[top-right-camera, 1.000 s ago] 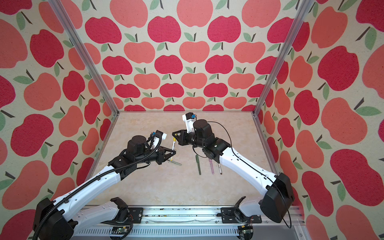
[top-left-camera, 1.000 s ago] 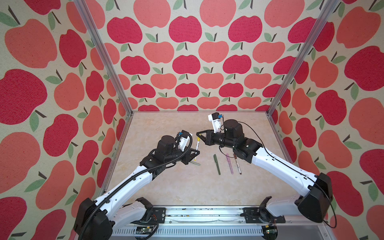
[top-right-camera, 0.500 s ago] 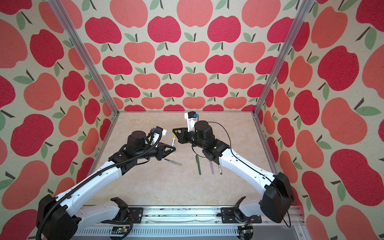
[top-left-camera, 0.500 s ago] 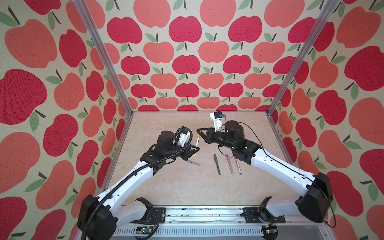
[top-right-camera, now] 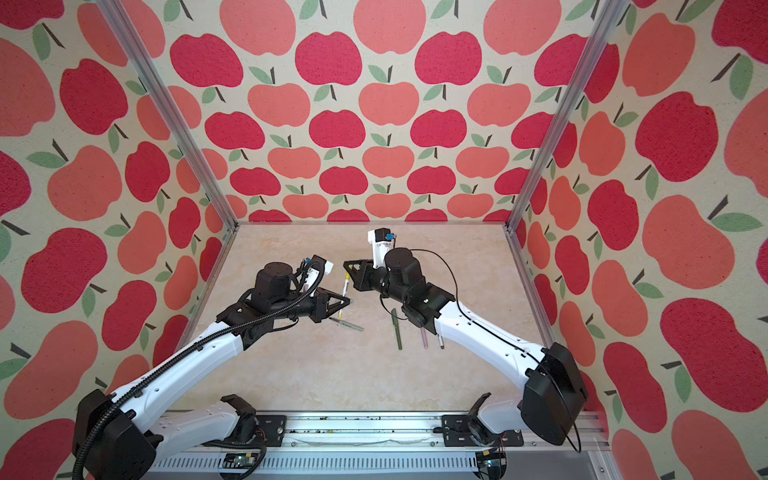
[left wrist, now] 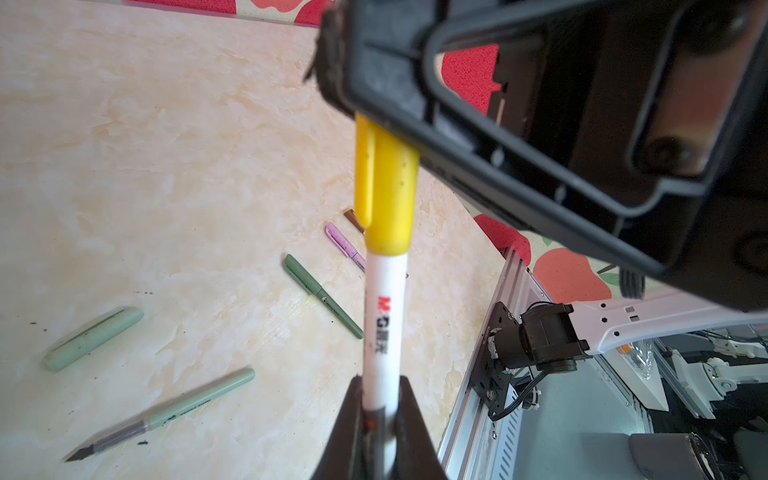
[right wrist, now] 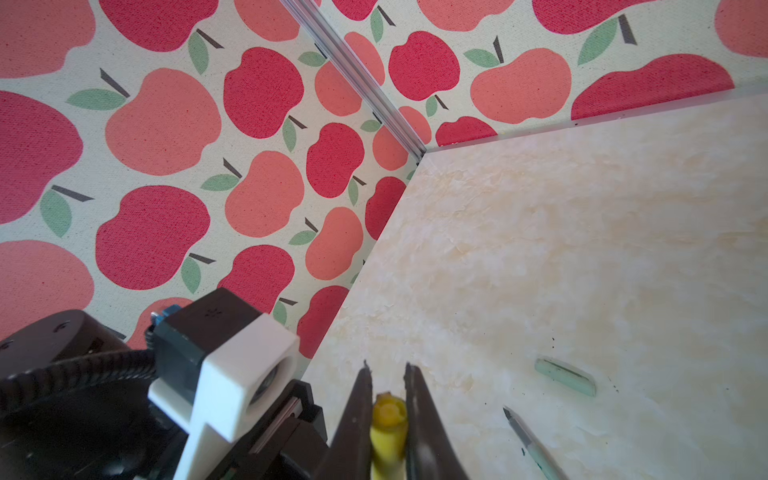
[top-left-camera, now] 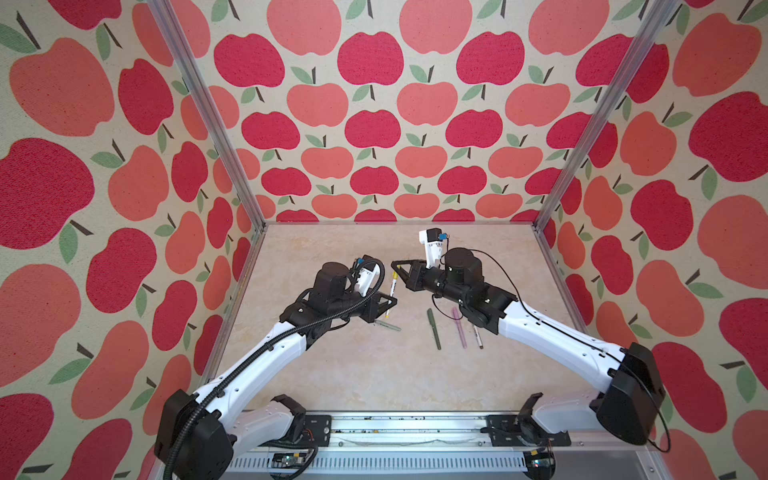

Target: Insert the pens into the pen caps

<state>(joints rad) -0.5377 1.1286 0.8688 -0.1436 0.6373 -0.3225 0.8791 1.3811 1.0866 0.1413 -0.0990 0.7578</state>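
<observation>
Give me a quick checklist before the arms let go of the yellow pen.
1. Seating of yellow cap over the tip of the yellow pen, in line: ok.
2. Cap clicked fully home: cannot tell.
3. Hold of left gripper on yellow pen: ok, shut.
4. Hold of right gripper on yellow cap: ok, shut.
5. Last pair, pale green pen and pale green cap, joined: not ok, apart on the table.
</observation>
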